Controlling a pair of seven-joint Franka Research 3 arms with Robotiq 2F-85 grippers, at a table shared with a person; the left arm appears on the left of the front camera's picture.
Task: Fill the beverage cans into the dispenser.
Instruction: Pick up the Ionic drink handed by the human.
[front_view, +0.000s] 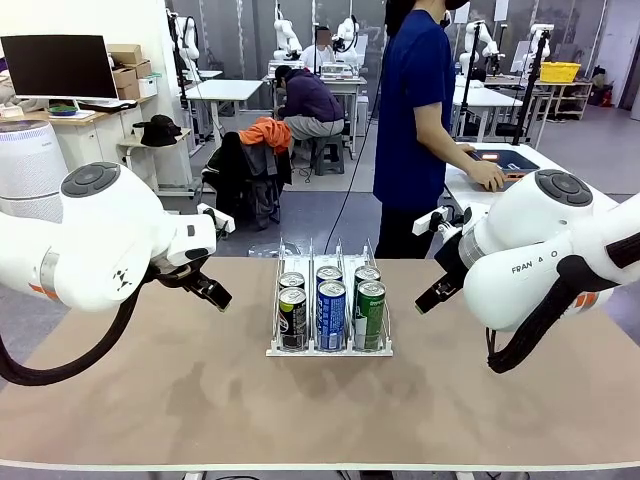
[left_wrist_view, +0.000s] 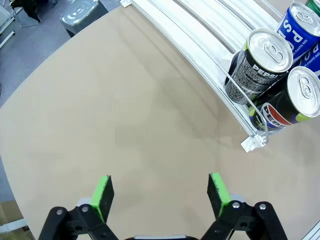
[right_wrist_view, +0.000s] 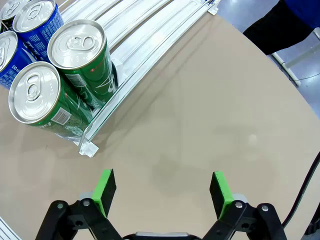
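While both of my arms hang low over the table (front_view: 130, 390), one on each side of the dispenser (front_view: 329, 351), neither carries anything. My left gripper (front_view: 214, 296) has its two green-padded fingers spread wide above bare tabletop, and the rack's near corner is just off to one side. My right gripper (front_view: 430, 297) is spread the same way on the opposite side, with nothing between its pads.

The dispenser sits at the middle of the table. Its three narrow lanes run away from me toward the person (front_view: 412, 110) at the far side, who stands turned toward another table. Each lane holds two upright cans, one behind the other, resting at the end nearest me: black cans (front_view: 292, 318) in the left lane, blue cans (front_view: 331, 314) in the middle, green cans (front_view: 370, 314) in the right. The clear dividers (front_view: 312, 255) keep each colour in single file so nothing tips sideways. Behind the cans the lanes are bare, leaving room for more.

I judge that my fingers are held wide and clear of the rack so either gripper can take another can without knocking the ones already loaded.
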